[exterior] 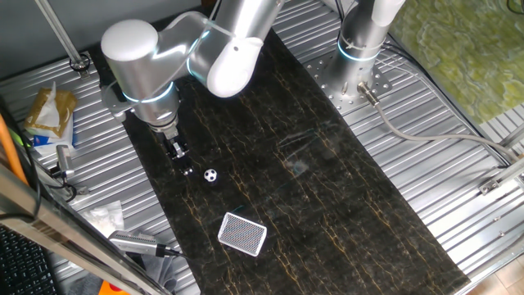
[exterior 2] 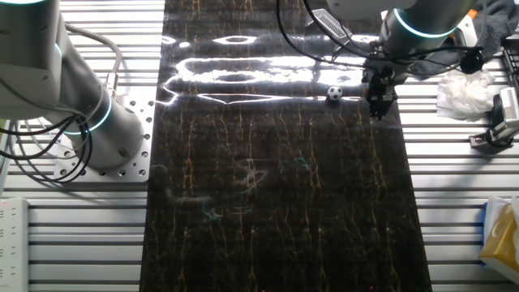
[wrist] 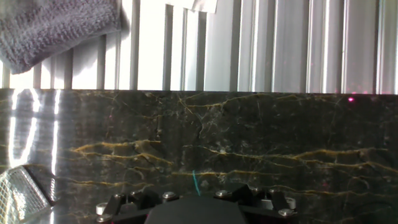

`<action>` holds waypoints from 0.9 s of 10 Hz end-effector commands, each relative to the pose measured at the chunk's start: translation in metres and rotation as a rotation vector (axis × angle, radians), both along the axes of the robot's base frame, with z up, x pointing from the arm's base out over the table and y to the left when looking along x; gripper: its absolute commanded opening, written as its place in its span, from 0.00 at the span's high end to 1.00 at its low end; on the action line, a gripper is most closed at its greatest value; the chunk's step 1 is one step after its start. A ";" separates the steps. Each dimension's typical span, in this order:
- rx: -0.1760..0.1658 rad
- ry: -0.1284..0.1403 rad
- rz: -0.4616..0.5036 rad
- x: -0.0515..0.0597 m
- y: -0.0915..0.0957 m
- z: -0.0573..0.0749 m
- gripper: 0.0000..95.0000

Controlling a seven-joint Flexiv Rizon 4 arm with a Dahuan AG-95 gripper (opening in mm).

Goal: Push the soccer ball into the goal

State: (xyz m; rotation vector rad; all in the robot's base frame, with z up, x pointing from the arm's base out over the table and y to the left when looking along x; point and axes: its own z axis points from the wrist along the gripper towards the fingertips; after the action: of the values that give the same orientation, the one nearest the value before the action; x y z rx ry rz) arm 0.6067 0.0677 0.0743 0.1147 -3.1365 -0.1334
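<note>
Nearest us lies the small white-rimmed goal with dark grey mesh netting (exterior: pixel 243 234), flat on the black gold-veined marble-patterned counter (exterior: pixel 327 205). Beyond it sits the little black-and-white soccer ball (exterior: pixel 210 175), apart from the goal. Just beside the ball hangs our dark two-finger end effector (exterior: pixel 187 170), low over the counter on the ball's side away from the goal; we judge it is placed so for a sweep. Its fingers are parted
</note>
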 end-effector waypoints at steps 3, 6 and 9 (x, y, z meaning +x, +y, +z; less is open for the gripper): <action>0.000 -0.005 0.006 0.000 0.000 0.000 0.20; 0.001 -0.019 0.012 0.000 0.000 0.000 0.20; 0.060 -0.010 -0.074 -0.002 -0.002 0.001 0.20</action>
State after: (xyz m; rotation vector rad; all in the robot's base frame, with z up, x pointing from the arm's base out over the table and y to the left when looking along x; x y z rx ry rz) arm 0.6040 0.0644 0.0754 0.0644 -3.1723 -0.1678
